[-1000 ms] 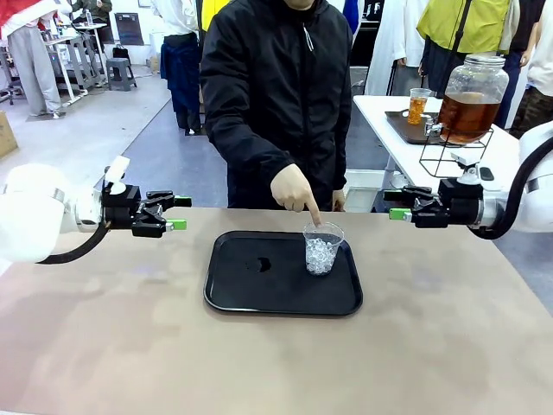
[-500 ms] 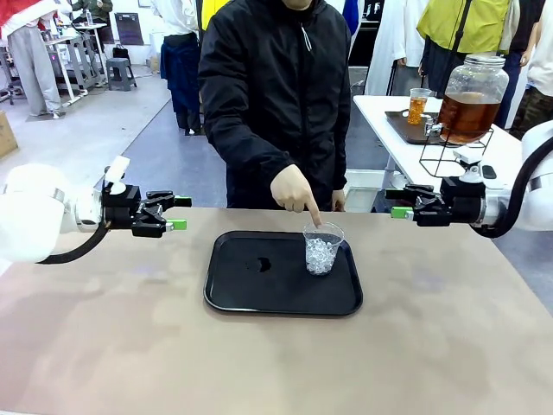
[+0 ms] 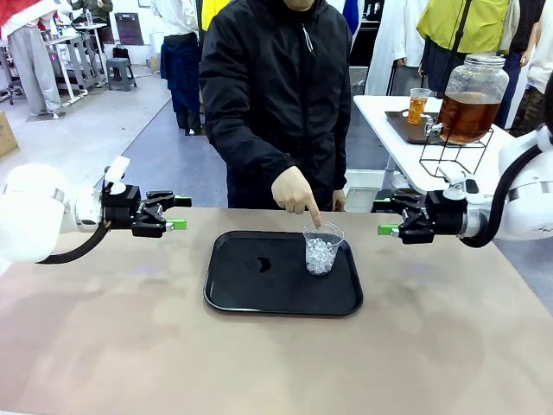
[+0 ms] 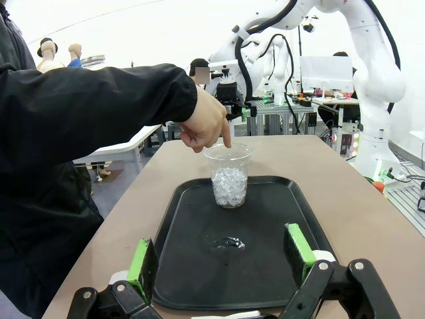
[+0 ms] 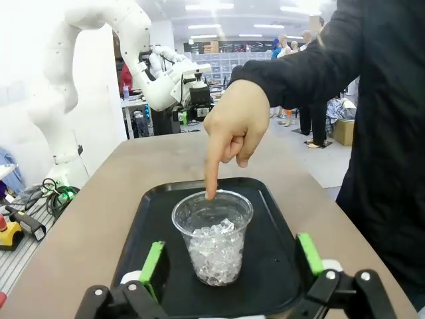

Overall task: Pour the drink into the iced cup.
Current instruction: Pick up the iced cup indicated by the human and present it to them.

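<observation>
My left pincer (image 3: 180,213) and right pincer (image 3: 383,218) hover, jaws apart, empty, flanking a black rectangular tray (image 3: 226,303). A person's hand (image 3: 294,190) points at the clear ice-filled plastic cup (image 3: 321,249) on it.

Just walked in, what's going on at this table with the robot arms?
A person's hand points at the rim of a clear cup of ice on a black tray. The left arm and right arm hover either side, jaws open and empty. Nothing is poured yet; a jar of amber drink stands on another table behind.
</observation>
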